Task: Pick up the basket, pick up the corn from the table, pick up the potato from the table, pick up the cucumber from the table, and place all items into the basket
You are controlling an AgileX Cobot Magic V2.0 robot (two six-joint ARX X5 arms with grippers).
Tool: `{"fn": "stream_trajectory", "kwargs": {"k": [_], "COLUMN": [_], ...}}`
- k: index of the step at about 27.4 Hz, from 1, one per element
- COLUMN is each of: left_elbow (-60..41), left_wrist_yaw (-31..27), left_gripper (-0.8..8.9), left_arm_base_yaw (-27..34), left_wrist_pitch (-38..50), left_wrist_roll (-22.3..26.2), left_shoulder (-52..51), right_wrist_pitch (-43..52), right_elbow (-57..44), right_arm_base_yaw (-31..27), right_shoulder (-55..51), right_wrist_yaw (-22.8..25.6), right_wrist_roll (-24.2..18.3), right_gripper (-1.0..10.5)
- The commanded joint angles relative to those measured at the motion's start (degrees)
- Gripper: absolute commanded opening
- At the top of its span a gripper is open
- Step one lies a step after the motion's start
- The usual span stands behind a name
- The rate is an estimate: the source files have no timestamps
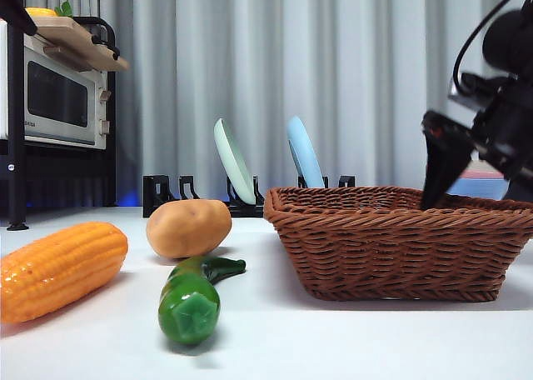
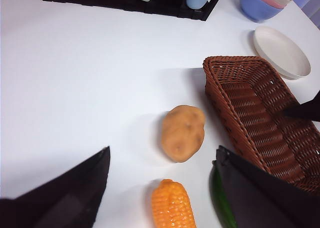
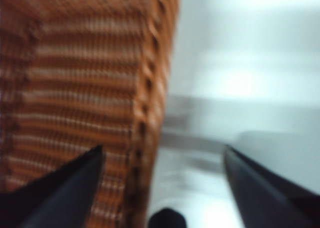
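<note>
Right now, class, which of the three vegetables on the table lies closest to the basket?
The cucumber: its stem end points toward the basket, nearer than the potato, while the corn lies farthest away.

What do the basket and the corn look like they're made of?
The basket looks like brown woven wicker or rattan: interlaced strands, braided rim, matte finish. The corn seems to be glossy moulded plastic: uniform orange-yellow kernel rows with a smooth sheen, though rubber can't be ruled out.
</note>
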Motion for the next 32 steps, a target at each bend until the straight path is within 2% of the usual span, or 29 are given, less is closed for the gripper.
{"fn": "stream_trajectory", "kwargs": {"k": [1,3,6,7,8,9,14,19,22,25,30,31,32], "left_elbow": [0.11,0.11,0.11,0.11,0.11,0.2,5.29,15.72,21.38,24.63,24.79,24.79,24.79], "left_wrist_yaw": [0.22,0.2,0.04,0.15,0.22,0.2,-0.96,-9.14,-14.05,-18.67,-18.58,-18.62,-18.62], "left_gripper": [3.55,3.55,3.57,4.1,5.05,5.39,5.37,5.36,5.36,5.35,5.35,5.26,4.76], "left_arm_base_yaw": [-0.02,-0.02,-0.59,-1.33,-2.38,-3.76,-12.5,-21.84,-25.79,-27.5,-27.63,-27.71,-27.76], "left_wrist_pitch": [-0.02,-0.02,0.09,0.37,0.94,1.64,2.08,1.73,1.4,1.62,2.29,2.54,2.84], "left_wrist_roll": [0.63,0.66,0.85,0.92,0.98,1.55,4.44,12.2,14.49,15.8,15.89,15.89,15.91], "left_shoulder": [0.0,0.0,0.77,1.57,2.51,3.83,15.58,30.67,39.12,46.62,54.58,55.25,55.45], "right_wrist_pitch": [0.04,0.04,-0.04,-0.04,-0.04,-0.04,-0.59,-2.14,-2.99,-3.15,-3.48,-3.5,-3.5], "right_elbow": [0.37,0.48,0.55,0.57,0.59,0.61,0.61,0.63,0.63,0.63,0.63,0.63,0.63], "right_arm_base_yaw": [0.04,0.04,0.04,0.04,0.04,0.04,0.04,0.04,0.04,0.04,0.04,0.04,0.04], "right_shoulder": [1.36,1.33,0.31,-0.66,-1.81,-3.26,-12.44,-21.27,-25.05,-27.47,-28.28,-28.28,-28.28], "right_wrist_yaw": [-0.09,-0.09,-0.09,-0.09,-0.07,-0.07,-0.04,0.0,0.02,0.0,0.04,0.11,0.11], "right_wrist_roll": [-0.46,-0.44,0.72,1.2,1.53,1.53,2.6,2.58,2.58,2.58,2.58,2.58,2.58], "right_gripper": [0.9,-0.2,-0.2,-0.2,-0.2,-0.2,-0.2,-0.2,-0.2,-0.2,-0.2,-0.2,-0.2]}}
